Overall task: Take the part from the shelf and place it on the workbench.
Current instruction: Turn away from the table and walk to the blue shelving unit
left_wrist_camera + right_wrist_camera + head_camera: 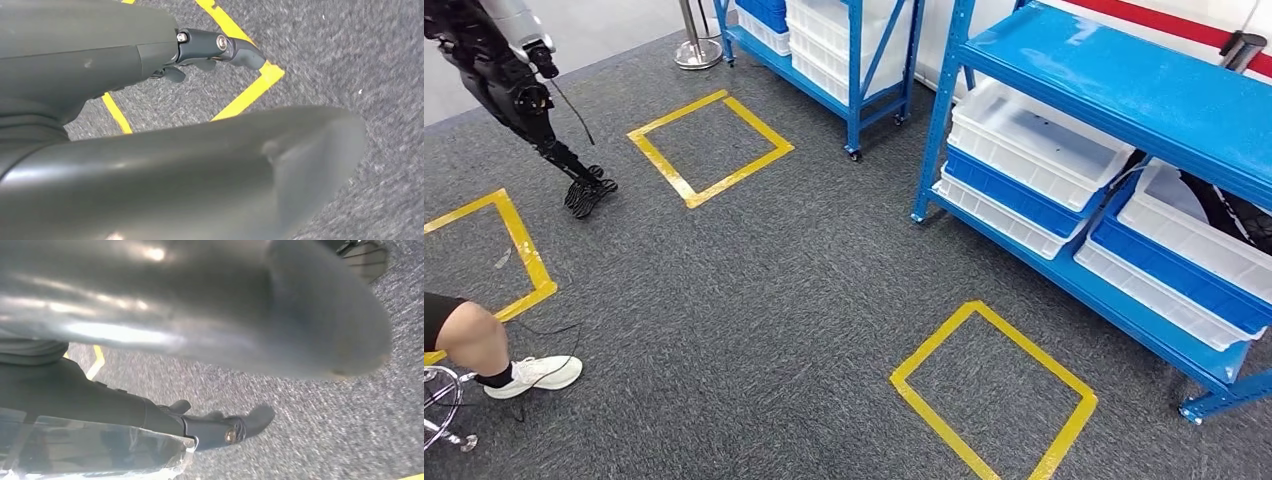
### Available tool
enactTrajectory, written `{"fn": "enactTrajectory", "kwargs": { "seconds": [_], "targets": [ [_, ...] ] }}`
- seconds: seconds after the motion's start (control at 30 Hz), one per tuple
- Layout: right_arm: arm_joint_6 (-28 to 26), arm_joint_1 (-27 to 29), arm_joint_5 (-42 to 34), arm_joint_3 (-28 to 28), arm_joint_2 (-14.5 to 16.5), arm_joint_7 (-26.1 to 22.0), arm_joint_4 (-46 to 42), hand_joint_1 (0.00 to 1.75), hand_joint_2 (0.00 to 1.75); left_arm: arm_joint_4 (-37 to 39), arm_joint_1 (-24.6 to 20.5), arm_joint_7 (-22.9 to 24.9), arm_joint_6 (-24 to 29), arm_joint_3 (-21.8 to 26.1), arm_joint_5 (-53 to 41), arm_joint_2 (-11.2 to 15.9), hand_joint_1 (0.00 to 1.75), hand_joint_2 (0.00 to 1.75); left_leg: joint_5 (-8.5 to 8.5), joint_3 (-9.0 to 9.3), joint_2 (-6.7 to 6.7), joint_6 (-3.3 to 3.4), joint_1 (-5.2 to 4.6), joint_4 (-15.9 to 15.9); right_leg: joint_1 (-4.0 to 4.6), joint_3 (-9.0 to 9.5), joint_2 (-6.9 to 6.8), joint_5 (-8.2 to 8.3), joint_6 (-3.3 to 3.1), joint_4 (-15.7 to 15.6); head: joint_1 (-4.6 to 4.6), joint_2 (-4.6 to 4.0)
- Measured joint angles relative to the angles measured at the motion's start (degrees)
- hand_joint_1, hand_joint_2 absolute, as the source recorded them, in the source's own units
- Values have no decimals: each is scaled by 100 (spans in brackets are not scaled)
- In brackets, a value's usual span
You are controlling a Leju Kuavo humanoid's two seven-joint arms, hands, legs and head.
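Right hand: clear plastic over its back, holding nothing, above grey carpet (310,440). Left hand (165,55): fingers (235,50) curled, holding nothing. Blue shelf (1124,90) nearby.

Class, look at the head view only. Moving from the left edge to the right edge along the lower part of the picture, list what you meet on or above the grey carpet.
Stool → person's white shoe → yellow tape square → blue shelf foot.
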Motion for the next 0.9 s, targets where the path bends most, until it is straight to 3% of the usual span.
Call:
{"fn": "enactTrajectory", "kwargs": {
  "seconds": [0.03,0.07,0.1,0.13,0.17,0.2,0.27,0.33,0.4,0.47,0.53,0.57,0.6,0.67,0.73,0.8,0.9],
  "targets": [
    [-1,3,0,-1,-7,0,0,0,0,0,5,0,-2,0,-1,-4,0,0,3,-17,85,-15,4,1,-42,-110,-28,-81,47,247,6,-1],
    [-2,11,0,-1,-14,1,0,0,0,1,7,0,-4,0,-2,-13,0,0,4,-28,166,-39,16,5,-91,-115,-57,-77,120,290,5,0],
    [-2,21,0,-2,-22,2,0,0,0,1,7,-1,-5,0,-3,-22,0,0,0,-36,239,-72,34,17,-138,11,-102,11,209,88,7,0],
    [-2,27,0,-2,-32,3,0,0,0,2,6,-2,-8,0,-3,-31,0,0,-13,-44,307,-118,55,45,-186,242,-187,148,301,-306,9,-1],
    [-2,20,0,-2,-32,4,0,0,0,0,4,-4,-8,0,-3,-34,0,0,-40,-53,373,-175,60,90,-215,466,-351,263,361,-692,13,0],
    [-2,8,3,-2,-30,5,-1,0,0,-2,3,-10,-8,0,-2,-34,0,0,-83,-61,438,-239,60,149,-224,639,-497,352,383,-996,26,-1],
    [-4,-17,18,-3,-18,6,-2,0,0,-5,-7,-24,-5,0,5,-30,0,0,-161,-46,562,-349,44,225,-201,736,-624,396,292,-1170,19,-1],
    [-8,-12,31,-4,-20,7,-2,0,0,-4,-31,-37,-1,0,25,-38,0,0,-206,-6,659,-417,78,242,-204,709,-465,414,168,-1156,-12,-1],
    [-14,-8,32,-4,-21,8,-2,0,0,-4,-46,-49,1,0,40,-42,0,0,-412,-62,430,-480,136,452,-232,695,-322,455,70,-1160,-37,0],
    [-26,-10,41,-4,-14,-1,-2,0,0,-4,-32,-66,0,0,45,-42,0,0,-855,-340,45,-514,165,1124,-212,671,-197,500,-8,-1161,-63,-1],
    [-40,-3,73,-4,-5,-22,-2,0,0,-4,-15,-86,-4,0,50,-42,0,0,-1162,-665,-92,-505,165,1826,-155,636,-83,527,-51,-1159,-72,-1],
    [-47,3,95,-4,-2,-35,-2,0,0,-3,-12,-98,-9,0,52,-42,0,0,-1155,-731,-105,-485,165,1943,-127,628,-29,534,-61,-1158,-71,-1],
    [-53,9,110,-4,-2,-47,-2,0,0,-3,-12,-110,-20,0,54,-43,0,0,-1031,-680,-108,-449,161,1818,-101,628,16,541,-70,-1158,-71,-1],
    [-61,12,125,-4,1,-74,-2,0,0,-2,-18,-133,-54,0,57,-40,0,0,-636,-336,-134,-318,125,1093,-63,638,84,552,-81,-1159,-71,-1],
    [-66,10,128,-4,12,-91,-2,0,0,-3,-29,-151,-79,0,60,-28,0,0,-388,-55,-163,-188,62,502,-29,638,115,568,-72,-1160,-65,-1],
    [-71,10,133,-4,23,-94,-2,0,0,-4,-40,-167,-98,0,61,-20,0,0,-334,-20,-161,-115,8,380,-25,630,122,595,-20,-1175,-62,-1],
    [-83,7,146,-4,20,-96,-2,0,0,-4,-47,-208,-164,1,82,-30,0,0,-147,37,-126,-48,16,146,-11,547,58,554,51,-1087,-53,-1]
  ]
}}
